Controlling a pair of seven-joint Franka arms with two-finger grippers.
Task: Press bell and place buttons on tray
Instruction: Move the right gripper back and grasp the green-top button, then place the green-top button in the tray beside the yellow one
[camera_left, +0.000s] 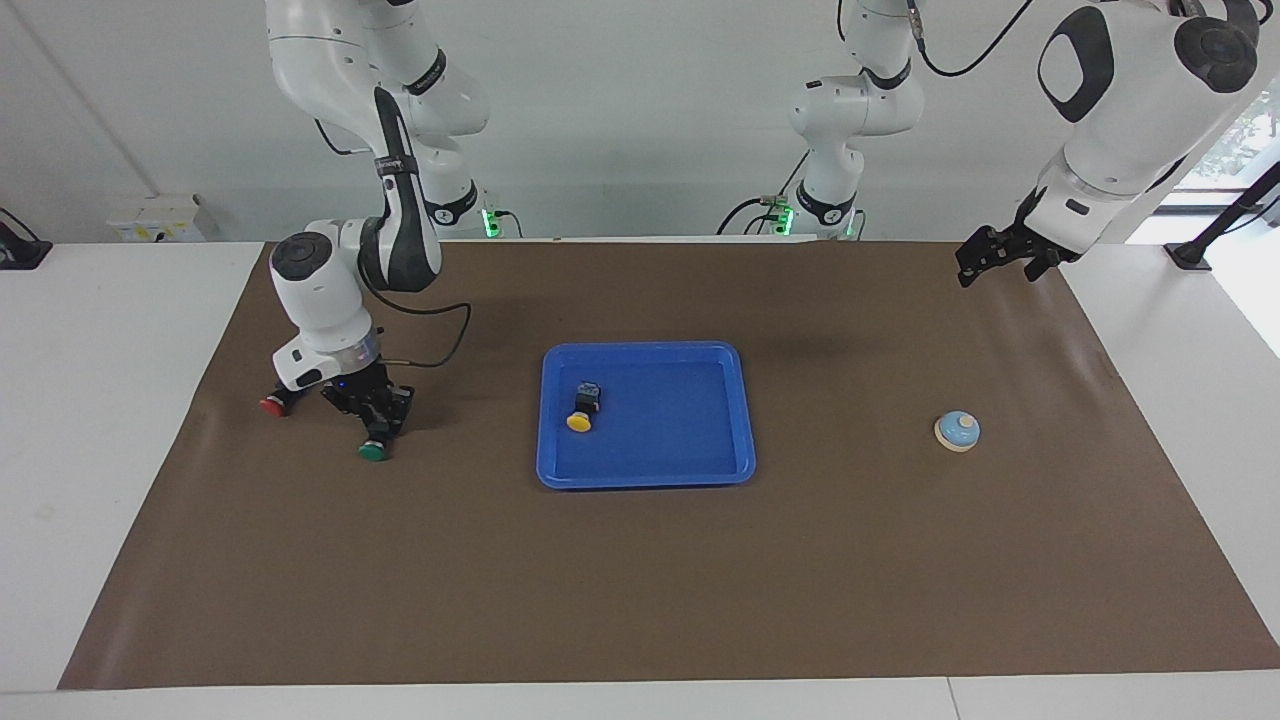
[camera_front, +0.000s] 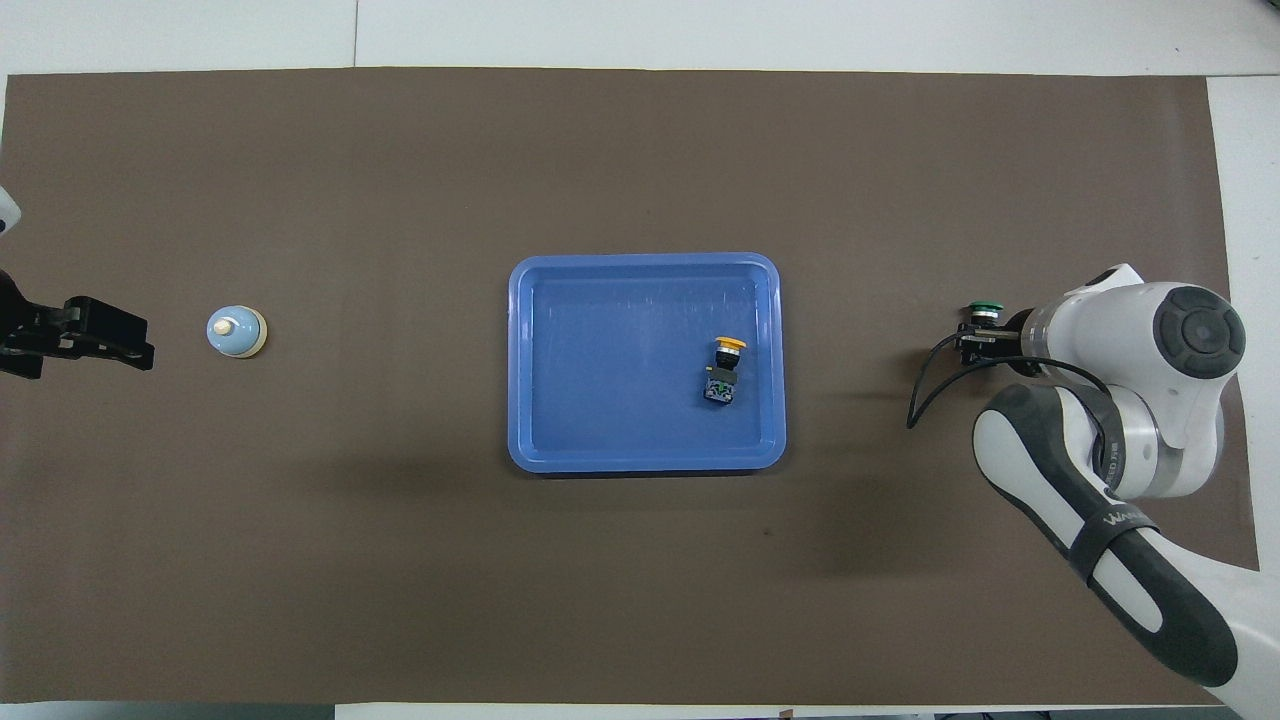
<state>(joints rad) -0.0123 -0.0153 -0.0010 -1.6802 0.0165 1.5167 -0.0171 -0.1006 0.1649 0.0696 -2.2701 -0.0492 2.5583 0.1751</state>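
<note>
arms (camera_left: 320, 290): glossy white shells | dark grey joint caps | black cable | wrist lettering, unreadable

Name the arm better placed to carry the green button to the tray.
Right: its gripper is shut on the green button, beside the tray. The left gripper waits open, high over the bell's end.

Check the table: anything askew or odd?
Nothing damaged or spilled. The yellow button lies tipped on its side in the tray; the green button lies on its side too, under the right pincer.
</note>
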